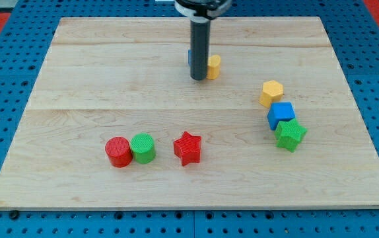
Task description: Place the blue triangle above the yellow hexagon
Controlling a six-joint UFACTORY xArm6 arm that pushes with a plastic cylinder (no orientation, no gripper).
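Observation:
My tip [197, 79] rests on the wooden board [110, 79] near the top centre. A blue block [190, 57], mostly hidden behind the rod, shows only as a sliver at the rod's left edge; its shape cannot be made out. A small yellow block [214, 66] sits right against the rod's right side. The yellow hexagon [272, 92] lies to the right, well apart from the tip and lower in the view.
A blue cube [281, 115] sits just below the yellow hexagon, with a green star [290, 135] touching it below. A red star [188, 147], a green cylinder [143, 147] and a red cylinder [118, 151] lie in a row at the lower left.

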